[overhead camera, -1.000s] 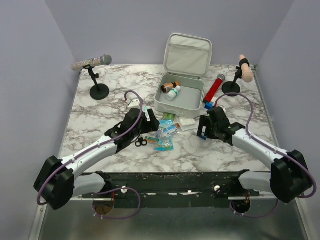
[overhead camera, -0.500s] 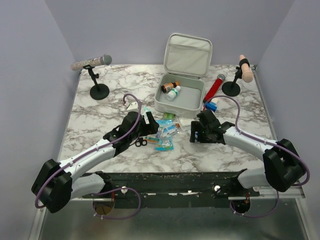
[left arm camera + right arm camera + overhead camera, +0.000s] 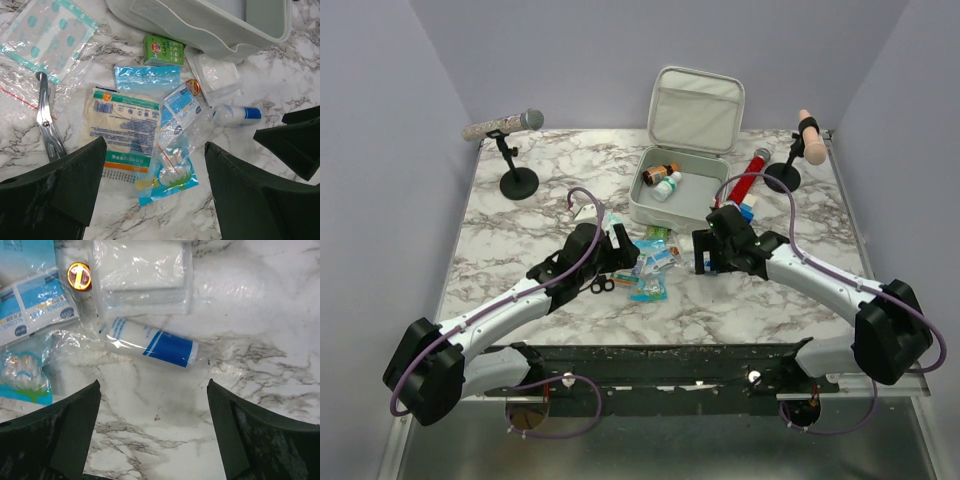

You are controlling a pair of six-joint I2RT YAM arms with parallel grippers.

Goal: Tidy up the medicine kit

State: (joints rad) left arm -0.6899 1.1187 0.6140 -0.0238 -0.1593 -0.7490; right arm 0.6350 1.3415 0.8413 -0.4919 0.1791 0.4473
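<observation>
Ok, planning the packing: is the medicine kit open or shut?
Open. The medicine kit has its lid standing up at the back, and two small bottles lie inside.

A: Left wrist view: the medicine kit (image 3: 210,35) is running off the top edge. The scissors (image 3: 46,117) are disappearing at the lower end behind a finger (image 3: 55,185) of the left gripper (image 3: 155,146).
B: Right wrist view: the gauze pack (image 3: 142,275) is getting clipped at the top, the wipe packet (image 3: 35,302) at the left. The tube (image 3: 150,342) print is blurring. Top view: the bottles (image 3: 665,185) are showing too small for labels.
</observation>
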